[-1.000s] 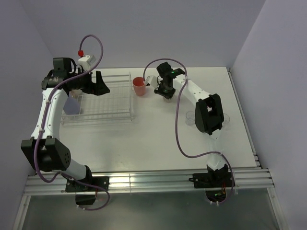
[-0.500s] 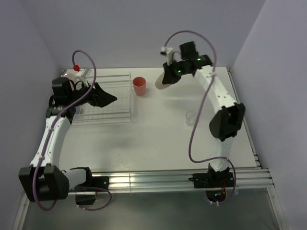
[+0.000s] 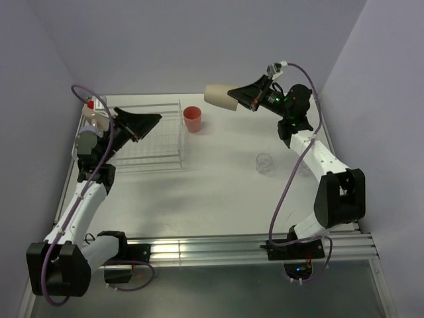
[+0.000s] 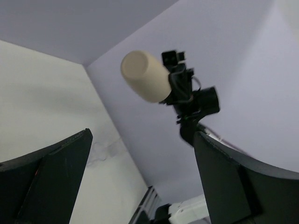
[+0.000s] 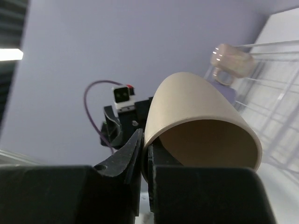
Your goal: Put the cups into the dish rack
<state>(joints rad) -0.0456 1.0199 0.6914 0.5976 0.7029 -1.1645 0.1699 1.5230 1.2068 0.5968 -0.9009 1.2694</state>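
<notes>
Dish rack (image 3: 162,142): clear thin bars, raised sides, at the table's (image 3: 218,192) far left. In the right wrist view a pale pink handled mug (image 5: 231,60) sits on it.

Right gripper (image 3: 244,99): raised high over the far middle of the table, pointing left. Its fingers (image 5: 133,149) are clamped on the rim wall of the tan cup (image 3: 222,97), one outside and one inside the mouth. The cup lies on its side in the air, base toward the rack, with a plain matte beige wall and no handle. From the left wrist view its rounded closed end (image 4: 145,76) faces the camera.

Left gripper (image 3: 149,127): up over the rack's near side, fingers (image 4: 46,186) spread wide, nothing between them.

Coral-red cup (image 3: 193,119): upright on the table, just beside the rack's right edge.

Clear glass (image 3: 264,163): upright, right of centre, well apart from the rack.

Against a second ago: the right gripper was low beside the coral-red cup and has since swung up with the tan cup. The left arm has risen over the rack and now covers the spot where a lavender cup stood in it. The coral-red cup has not moved.
</notes>
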